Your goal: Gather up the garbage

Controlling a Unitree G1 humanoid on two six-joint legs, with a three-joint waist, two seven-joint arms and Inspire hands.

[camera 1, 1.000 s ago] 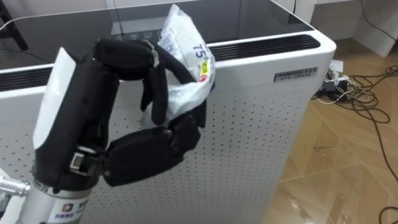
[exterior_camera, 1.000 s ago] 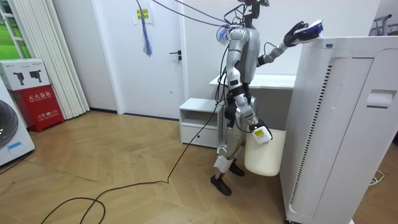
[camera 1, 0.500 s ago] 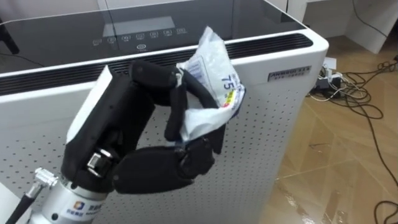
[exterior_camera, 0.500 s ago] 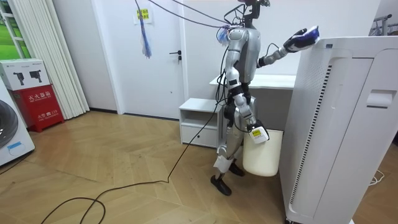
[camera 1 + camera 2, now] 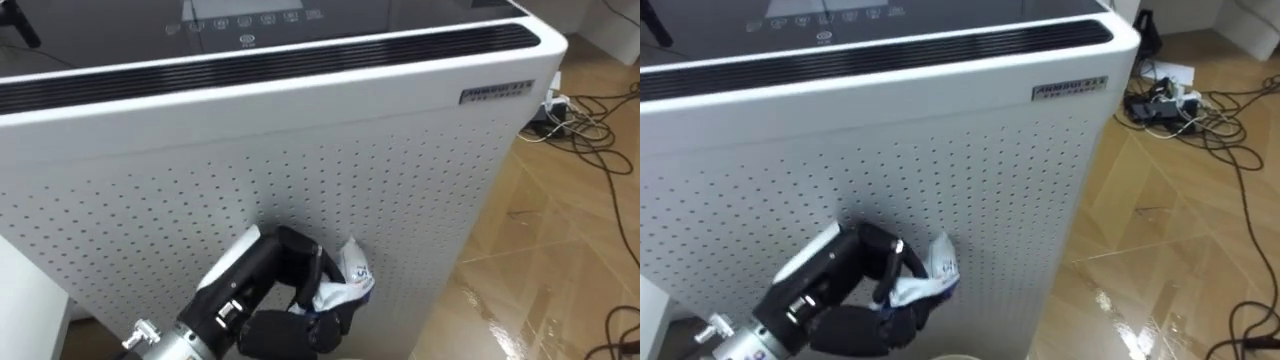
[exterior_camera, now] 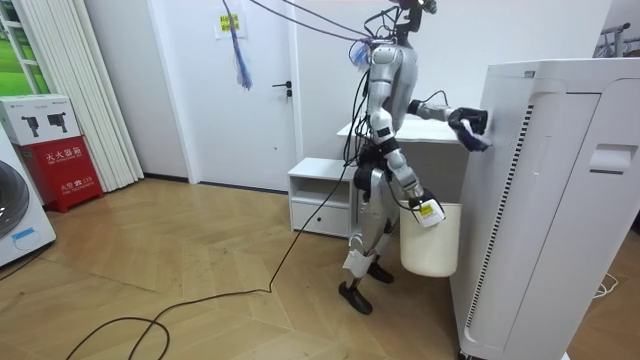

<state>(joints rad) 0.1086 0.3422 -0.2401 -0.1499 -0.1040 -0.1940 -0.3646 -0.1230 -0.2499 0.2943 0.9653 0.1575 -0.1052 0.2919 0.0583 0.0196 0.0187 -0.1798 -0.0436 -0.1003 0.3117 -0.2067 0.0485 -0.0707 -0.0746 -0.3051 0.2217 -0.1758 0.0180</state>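
A crumpled white wrapper (image 5: 350, 281) with coloured print is held in my left hand (image 5: 268, 298), whose black fingers are curled round it. The hand hangs low against the perforated side of a big white air purifier (image 5: 400, 150). In the right eye view the same wrapper (image 5: 931, 276) pokes out of the left hand (image 5: 840, 285). The room view shows me standing beside the purifier (image 6: 545, 200), left hand (image 6: 468, 123) held out at chest height. My right hand (image 6: 418, 200) is down at the rim of a white bin (image 6: 432, 245) hanging by my leg.
The purifier's dark glass top (image 5: 150, 30) carries a touch panel. Cables and a power strip (image 5: 560, 105) lie on the wooden floor to the right. A low white cabinet (image 6: 322, 195) and a desk stand behind me in the room view.
My left hand has come down from above the purifier's top to low against its side, with the wrapper held in it throughout. The bin at my right side swung a little.
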